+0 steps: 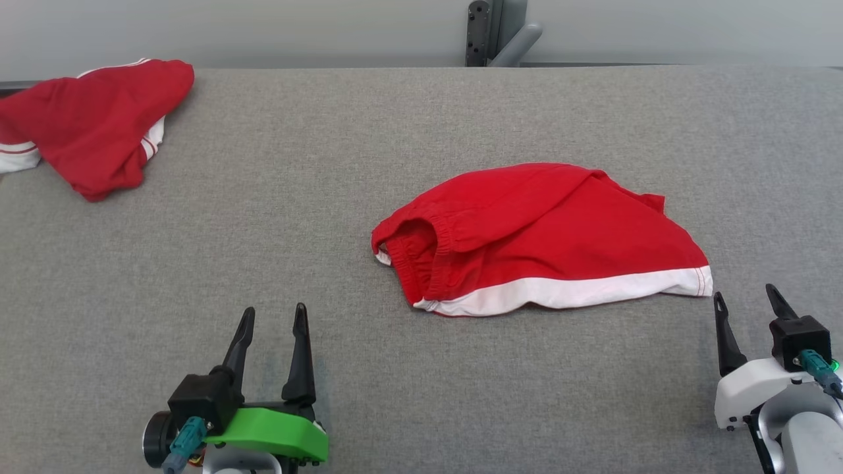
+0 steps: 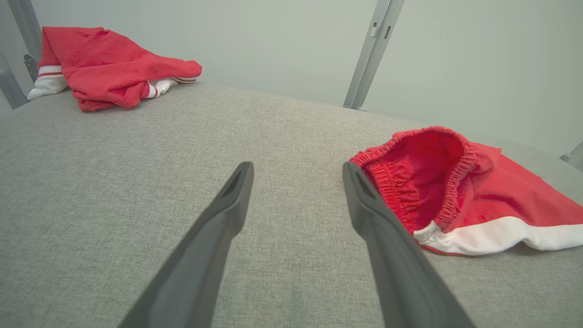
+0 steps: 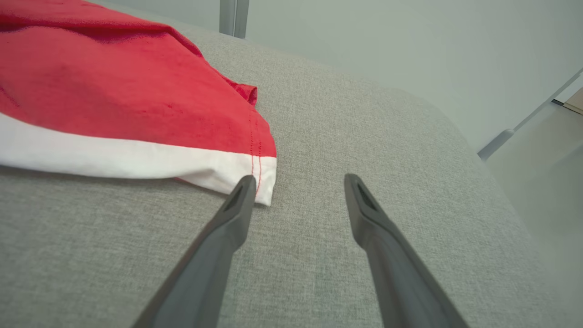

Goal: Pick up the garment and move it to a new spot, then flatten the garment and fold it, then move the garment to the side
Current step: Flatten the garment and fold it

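The shorts (image 1: 540, 237) lie midway across the table (image 1: 329, 164), long side running left to right, white-hemmed corner just beside the right gripper (image 1: 744, 293), which is nearer than the left gripper (image 1: 274, 308); both stand spread and empty.

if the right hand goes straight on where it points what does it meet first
Probably the white corner of the red shorts, clipped by one finger of the right hand; between the fingers lies bare grey table. Its height is unclear.
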Controlling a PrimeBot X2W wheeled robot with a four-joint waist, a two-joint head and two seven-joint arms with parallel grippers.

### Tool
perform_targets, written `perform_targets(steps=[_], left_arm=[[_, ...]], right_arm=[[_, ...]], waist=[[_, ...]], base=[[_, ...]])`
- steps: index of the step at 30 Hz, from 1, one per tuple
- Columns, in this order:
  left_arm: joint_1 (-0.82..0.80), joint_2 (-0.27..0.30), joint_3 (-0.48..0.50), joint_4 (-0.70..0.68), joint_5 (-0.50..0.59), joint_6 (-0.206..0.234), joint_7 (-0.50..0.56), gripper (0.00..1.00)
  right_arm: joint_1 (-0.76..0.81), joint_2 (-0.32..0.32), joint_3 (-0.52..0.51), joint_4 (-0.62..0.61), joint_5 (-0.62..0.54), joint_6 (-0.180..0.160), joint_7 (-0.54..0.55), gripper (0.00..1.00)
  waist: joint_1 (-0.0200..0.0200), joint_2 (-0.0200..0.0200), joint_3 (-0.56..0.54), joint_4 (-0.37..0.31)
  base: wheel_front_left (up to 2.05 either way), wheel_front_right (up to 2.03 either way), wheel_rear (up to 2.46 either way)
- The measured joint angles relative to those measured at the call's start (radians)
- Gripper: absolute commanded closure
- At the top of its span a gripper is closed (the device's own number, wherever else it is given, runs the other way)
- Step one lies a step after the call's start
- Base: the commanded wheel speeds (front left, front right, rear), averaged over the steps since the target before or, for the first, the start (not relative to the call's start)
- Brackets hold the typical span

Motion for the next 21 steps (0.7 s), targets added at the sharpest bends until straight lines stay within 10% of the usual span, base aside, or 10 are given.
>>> perform_targets(steps=[21], left_arm=[[0.071,0.0,0.035,-0.004,0.037,-0.028,0.0,0.0]], right_arm=[[0.131,0.136,0.03,-0.354,0.175,0.0,0.0,0.0]], waist=[[0.0,0.0,-0.128,-0.072]], base=[[0.0,0.0,0.0]])
